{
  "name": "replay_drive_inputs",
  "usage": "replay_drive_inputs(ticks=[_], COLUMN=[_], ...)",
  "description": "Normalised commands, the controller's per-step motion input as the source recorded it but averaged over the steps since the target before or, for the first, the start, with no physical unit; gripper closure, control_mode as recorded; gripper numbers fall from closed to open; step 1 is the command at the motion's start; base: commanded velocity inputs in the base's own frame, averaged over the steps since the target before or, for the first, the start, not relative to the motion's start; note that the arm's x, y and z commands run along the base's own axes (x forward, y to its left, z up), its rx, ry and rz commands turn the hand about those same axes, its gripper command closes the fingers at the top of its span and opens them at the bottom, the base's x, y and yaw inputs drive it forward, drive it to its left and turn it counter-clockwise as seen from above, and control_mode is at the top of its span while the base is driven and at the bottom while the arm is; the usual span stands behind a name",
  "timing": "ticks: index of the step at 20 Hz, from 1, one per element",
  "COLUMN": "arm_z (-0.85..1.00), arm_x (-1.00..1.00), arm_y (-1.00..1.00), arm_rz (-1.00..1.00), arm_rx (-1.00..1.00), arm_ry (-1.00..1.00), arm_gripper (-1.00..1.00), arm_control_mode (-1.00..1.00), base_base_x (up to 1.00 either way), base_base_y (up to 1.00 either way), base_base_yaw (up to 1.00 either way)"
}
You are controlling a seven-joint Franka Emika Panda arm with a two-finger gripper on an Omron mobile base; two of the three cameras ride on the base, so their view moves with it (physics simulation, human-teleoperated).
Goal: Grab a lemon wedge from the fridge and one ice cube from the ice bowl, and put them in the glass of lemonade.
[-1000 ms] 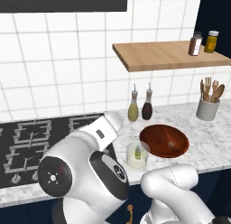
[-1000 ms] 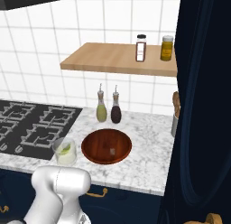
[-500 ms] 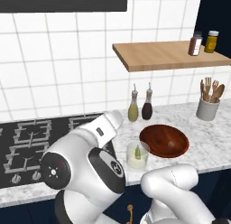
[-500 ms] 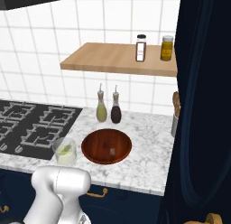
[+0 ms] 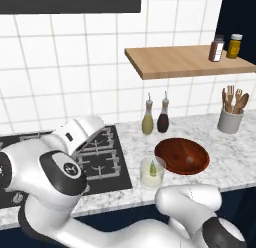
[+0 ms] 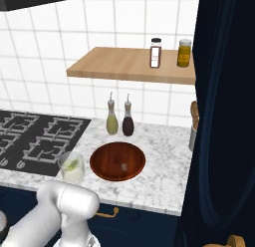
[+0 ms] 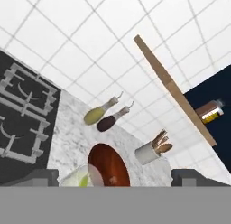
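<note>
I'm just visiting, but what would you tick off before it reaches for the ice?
1. Lemon wedge already in the glass of lemonade: ok.
2. Ice cube lying in the ice bowl: ok.
3. Glass upright beside the bowl, on the stove side: ok.
4. Space above the bowl free of the oil bottles behind it: ok.
5. Hand spread wide, nothing between its fingers: ok.
6. Hand lined up over the cube: not ok, it looks slantwise across the counter.

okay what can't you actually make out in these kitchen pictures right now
- Gripper: in the hand view just the fingertips show, so the rest of it can't be made out.
- Ice cube: a tiny pale speck in the ice bowl; its shape is too small to read.
- Utensil crock: in the right base view, mostly hidden behind the dark panel.
</note>
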Motion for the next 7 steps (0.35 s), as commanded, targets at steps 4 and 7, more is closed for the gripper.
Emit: replay_drive_inputs(ticks=[4,7], arm_z=[-0.05,-0.07], arm_x=[0.19,0.00], arm_y=[0.27,0.45], arm_rz=[-0.14,-0.02], arm_rx=[-0.04,-0.10], arm_ry=[0.05,0.07], arm_gripper=[-1.00,-1.00], arm_control_mode=[-1.00,-1.00], base_base_x=[0.00,0.00], base_base_y=[0.00,0.00], base_base_yaw=[0.00,0.00])
